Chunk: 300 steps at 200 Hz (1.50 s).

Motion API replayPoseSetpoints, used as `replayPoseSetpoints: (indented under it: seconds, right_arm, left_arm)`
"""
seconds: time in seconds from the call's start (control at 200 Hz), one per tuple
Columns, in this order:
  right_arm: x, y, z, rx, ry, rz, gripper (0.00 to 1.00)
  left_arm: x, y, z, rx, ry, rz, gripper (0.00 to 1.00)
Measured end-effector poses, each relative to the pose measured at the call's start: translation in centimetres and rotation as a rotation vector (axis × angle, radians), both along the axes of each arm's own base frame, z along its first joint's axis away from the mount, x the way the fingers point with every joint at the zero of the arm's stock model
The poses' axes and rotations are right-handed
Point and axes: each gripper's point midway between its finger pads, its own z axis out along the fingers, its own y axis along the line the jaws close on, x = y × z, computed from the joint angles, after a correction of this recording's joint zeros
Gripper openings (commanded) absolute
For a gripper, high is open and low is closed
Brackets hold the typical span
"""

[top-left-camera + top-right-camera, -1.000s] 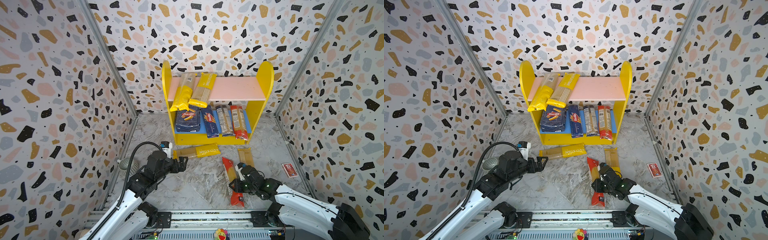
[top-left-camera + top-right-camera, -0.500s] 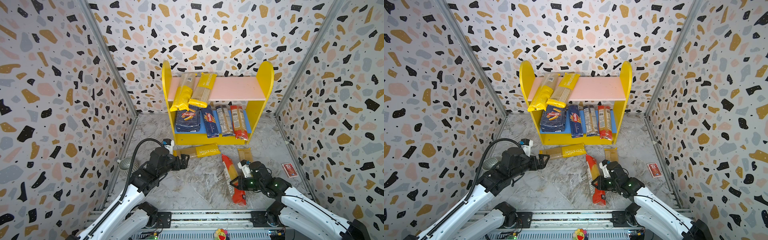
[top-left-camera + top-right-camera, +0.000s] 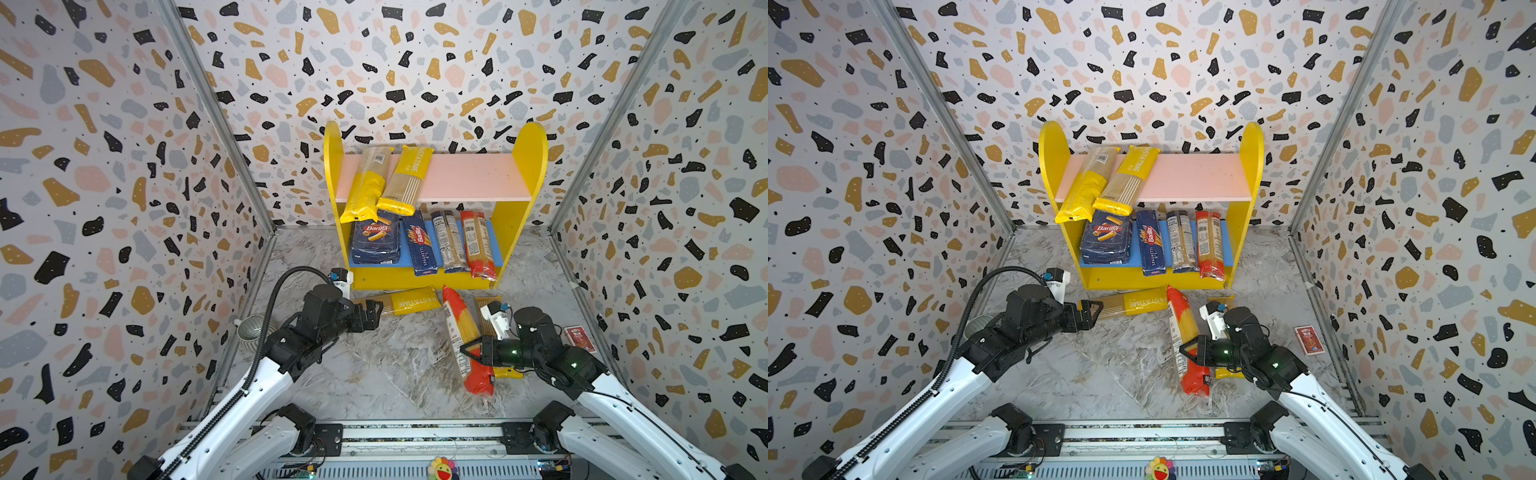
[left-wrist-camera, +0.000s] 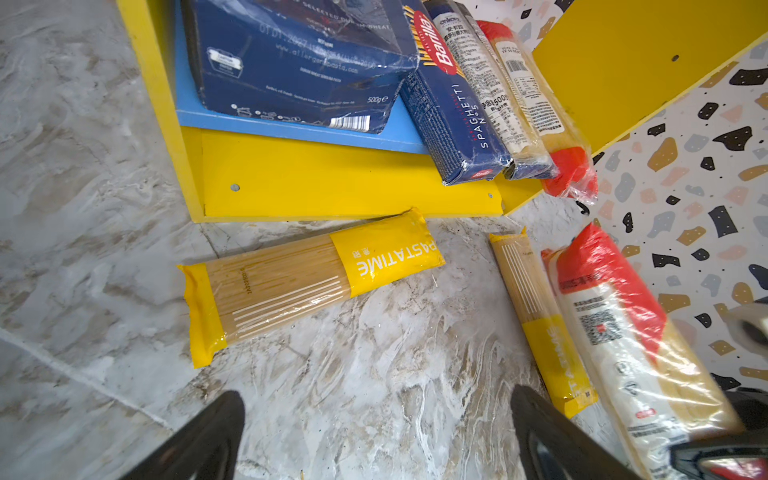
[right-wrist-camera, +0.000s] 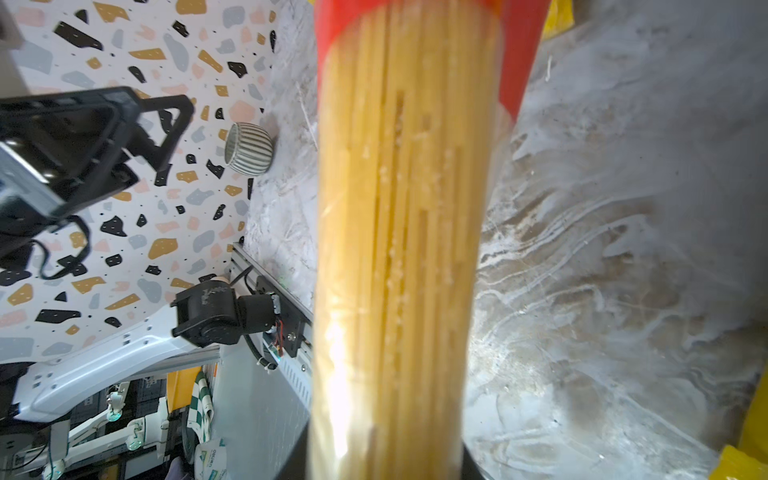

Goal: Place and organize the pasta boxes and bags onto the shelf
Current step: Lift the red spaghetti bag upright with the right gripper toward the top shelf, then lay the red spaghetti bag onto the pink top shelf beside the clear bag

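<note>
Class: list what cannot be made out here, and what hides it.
- Yellow bag: middle hidden under the right arm, both top views.
- Right gripper's jaws: hidden in the right wrist view by the red-and-clear bag, close and blurred.
- Red card pack: print too small, both top views.
- Grey bowl: partly behind the left arm, both top views.

In the right wrist view the red-and-clear bag is blurred, its ends cut off, hiding most of the right claw. In both top views the right arm covers most of a yellow bag at the shelf's 5 o'clock; the left arm hides part of the grey bowl. The red card pack's print is too small to read.
</note>
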Motion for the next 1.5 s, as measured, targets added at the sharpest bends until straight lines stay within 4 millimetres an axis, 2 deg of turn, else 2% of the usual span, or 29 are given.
replayPoseSetpoints:
  seconds: [0.235, 0.415, 0.606, 0.991, 1.121, 1.286, 1.387, 1.502]
  right_arm:
    - [0.6, -0.2, 7.3, 0.042, -0.131, -0.011, 0.18]
    - [1.7, 0.3, 11.0, 0.041, -0.183, -0.009, 0.18]
    - [4.5, 2.0, 14.8, 0.032, -0.239, 0.000, 0.18]
    - [10.7, 5.4, 25.4, 0.065, -0.463, 0.001, 0.18]
    - [13.6, 6.1, 28.6, 0.071, -0.545, -0.016, 0.18]
    - [18.9, 6.4, 31.2, 0.067, -0.618, -0.062, 0.18]
    - [22.8, 6.2, 31.3, 0.060, -0.636, -0.095, 0.18]
    - [27.3, 5.4, 29.3, 0.045, -0.607, -0.128, 0.18]
  left_arm:
    - [0.4, -1.6, 0.6, 0.016, -0.005, -0.050, 1.00]
    - [0.3, -2.2, 0.4, 0.028, -0.005, -0.074, 1.00]
    - [0.2, -2.5, 0.3, 0.033, -0.005, -0.096, 1.00]
    - [-0.1, -2.5, 0.9, 0.041, -0.035, -0.117, 1.00]
    - [-0.1, -2.5, 0.9, 0.048, -0.041, -0.123, 1.00]
    - [-0.2, -2.5, 0.9, 0.051, -0.046, -0.130, 1.00]
    - [-0.2, -2.5, 0.9, 0.053, -0.047, -0.132, 1.00]
    - [-0.2, -2.5, 0.9, 0.056, -0.049, -0.134, 1.00]
